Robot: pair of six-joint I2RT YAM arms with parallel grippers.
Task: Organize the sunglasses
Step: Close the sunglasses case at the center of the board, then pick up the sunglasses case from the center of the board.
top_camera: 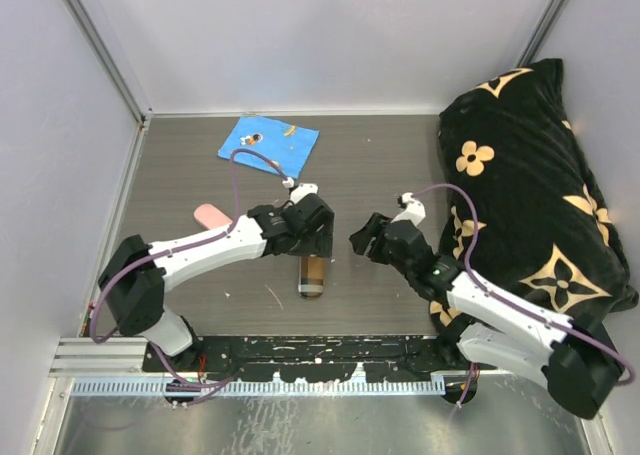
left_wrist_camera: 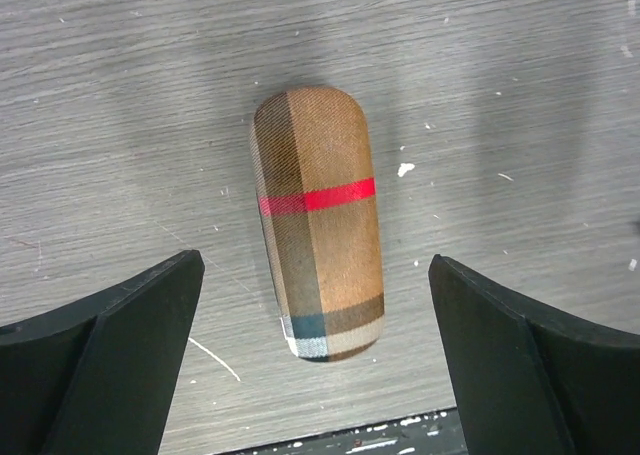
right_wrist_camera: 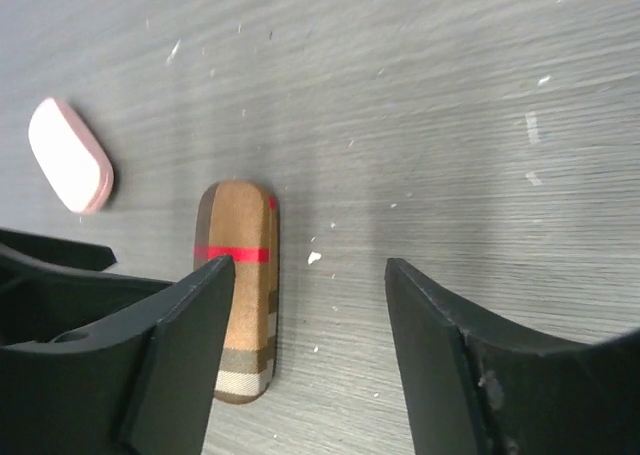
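Note:
Neither pair of sunglasses shows in any view. A closed slim brown plaid glasses case (top_camera: pixel 312 275) with a red stripe lies on the table; it also shows in the left wrist view (left_wrist_camera: pixel 320 225) and the right wrist view (right_wrist_camera: pixel 238 295). My left gripper (top_camera: pixel 312 243) hovers just above its far end, open and empty, with the case lying between the fingers (left_wrist_camera: pixel 315 263). My right gripper (top_camera: pixel 366 239) is open and empty, a little right of the case (right_wrist_camera: pixel 310 266).
A pink oval glasses case (top_camera: pixel 210 215) lies just behind the left arm and also shows in the right wrist view (right_wrist_camera: pixel 70 155). A blue cloth (top_camera: pixel 268 145) lies at the back. A big black patterned pillow (top_camera: pixel 540 175) fills the right side. White walls enclose the table.

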